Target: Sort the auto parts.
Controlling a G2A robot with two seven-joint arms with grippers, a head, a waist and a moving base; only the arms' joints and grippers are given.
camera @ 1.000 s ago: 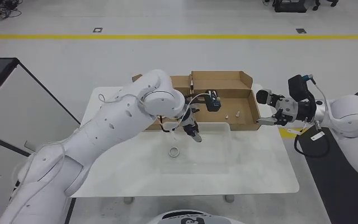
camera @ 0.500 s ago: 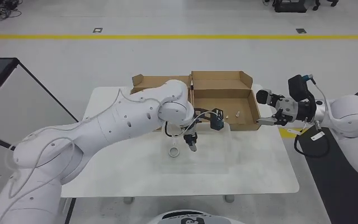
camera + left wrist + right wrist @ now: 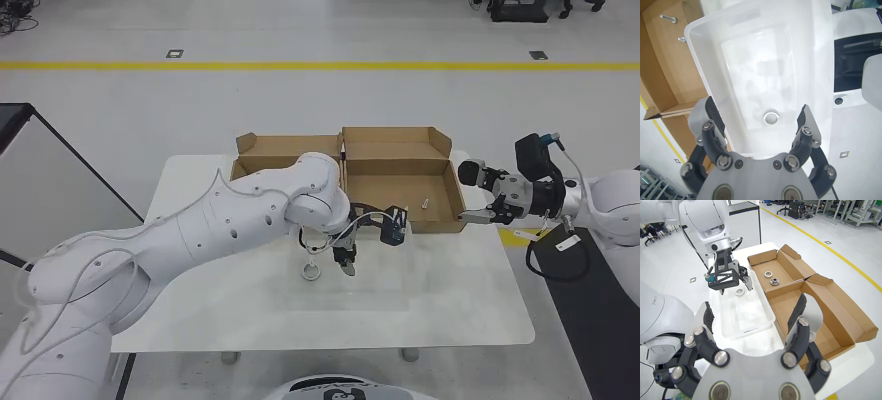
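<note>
Note left gripper (image 3: 757,103) with jaws spread wide and holding nothing, hanging low over one end of a clear rectangular plastic tray (image 3: 757,56). See a small silver metal ring (image 3: 770,117) lying flat on the tray floor at that same end, under the gap between the ribbed black pads (image 3: 712,109) and touching neither. From the right wrist view, confirm the ring sitting between the two lowered fingertips, close to both.

Place the tray on the white table (image 3: 450,290), its long side just beside the front walls of two open brown cardboard boxes set end to end. Log the cardboard box on the left arm's side (image 3: 783,262) as holding a flat silver washer-like ring (image 3: 768,274) and a silver flanged hub (image 3: 774,281), near each other but apart. Log the cardboard box on the right arm's side (image 3: 395,165) as holding one silver hex-head bolt (image 3: 668,18) and a second bolt (image 3: 682,39), the latter partly hidden behind the tray rim. Cannot tell the length of that second bolt.

Record right gripper (image 3: 754,299) likewise spread wide and empty, held in the air near the outer end wall of the box with the bolts, well apart from tray and ring.
</note>
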